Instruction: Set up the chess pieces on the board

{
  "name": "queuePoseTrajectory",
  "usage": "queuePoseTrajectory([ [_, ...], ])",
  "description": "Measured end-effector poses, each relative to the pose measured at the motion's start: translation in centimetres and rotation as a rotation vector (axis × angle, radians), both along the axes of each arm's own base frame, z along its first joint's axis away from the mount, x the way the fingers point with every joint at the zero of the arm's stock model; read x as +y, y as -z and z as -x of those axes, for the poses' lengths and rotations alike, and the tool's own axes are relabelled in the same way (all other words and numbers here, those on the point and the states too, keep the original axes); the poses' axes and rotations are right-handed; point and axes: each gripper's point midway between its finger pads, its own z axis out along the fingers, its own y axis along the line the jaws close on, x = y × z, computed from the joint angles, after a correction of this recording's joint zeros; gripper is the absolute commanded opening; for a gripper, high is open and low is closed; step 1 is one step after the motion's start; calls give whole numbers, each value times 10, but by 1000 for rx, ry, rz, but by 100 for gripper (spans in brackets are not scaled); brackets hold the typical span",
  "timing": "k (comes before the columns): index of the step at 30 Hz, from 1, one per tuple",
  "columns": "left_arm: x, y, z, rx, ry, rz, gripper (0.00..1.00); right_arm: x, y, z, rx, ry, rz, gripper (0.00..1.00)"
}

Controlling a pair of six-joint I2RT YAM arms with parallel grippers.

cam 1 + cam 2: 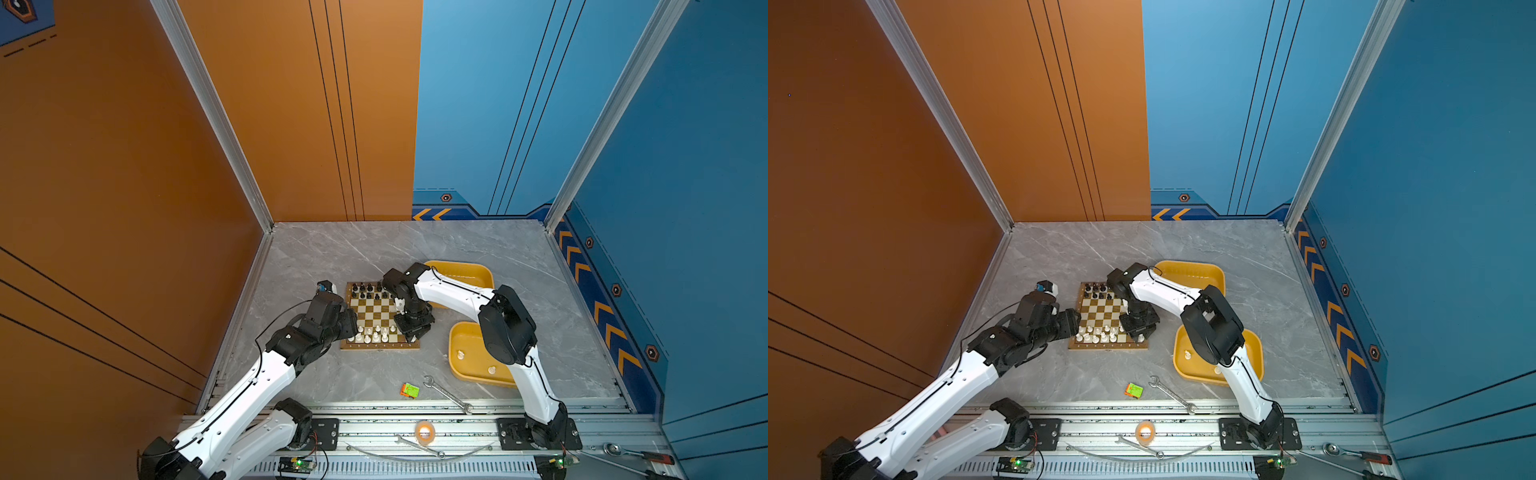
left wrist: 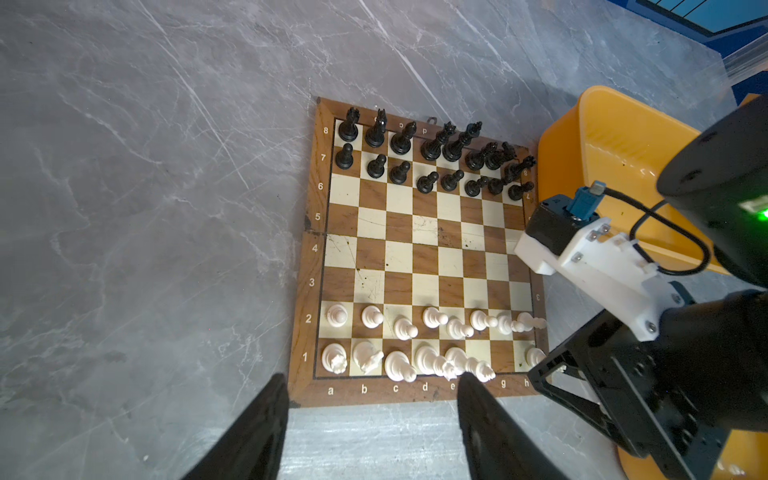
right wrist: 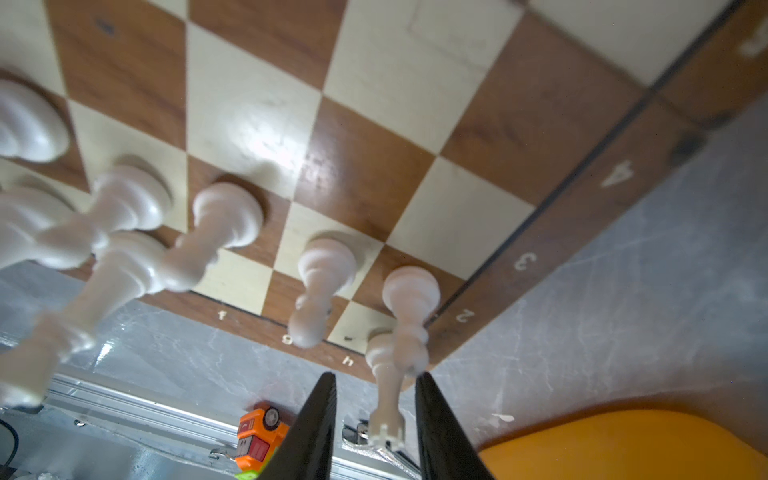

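Right gripper (image 3: 376, 376): lowered over the board's near right corner. Its jaws are parted on either side of a white rook (image 3: 386, 399), with a gap seen at each finger, so nothing is gripped.
Rook's place: h1, the corner square, where it is stood upright.
Left gripper (image 2: 374, 376): held part open and empty. In both top views it is placed at the board's left edge, beside the white ranks.
Board (image 1: 376, 309): laid flat near the middle of the bench (image 1: 332, 249), with the white ranks turned toward the bench's front edge.
Black pieces (image 2: 434, 143): sixteen are stood on ranks 7 and 8, along the board's far edge.
White pieces (image 2: 372, 316): eight pawns are lined up on rank 2. Rank 1 is filled from a to e and at h, while f1 and g1 are bare.
Near tray (image 1: 473, 357): set just right of the board's near right corner and partly covered by the right arm. Two white pieces (image 1: 460, 354) are seen inside it.
Far tray (image 1: 461, 270): set at the board's far right corner.
Toy car (image 1: 410, 390) and wrench (image 1: 446, 395): laid near the bench's front edge.
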Motion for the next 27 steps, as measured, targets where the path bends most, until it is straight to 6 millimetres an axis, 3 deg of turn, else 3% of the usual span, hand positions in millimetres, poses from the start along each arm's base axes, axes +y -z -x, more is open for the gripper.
queuePoseTrajectory([
  [12, -2, -7, -8, -6, 11, -10, 66, 3, 6, 0, 11, 2, -8, 35],
  [27, -3, -1, -10, 21, 14, -15, 65, 5, 5, 1, 29, 11, -28, 35],
])
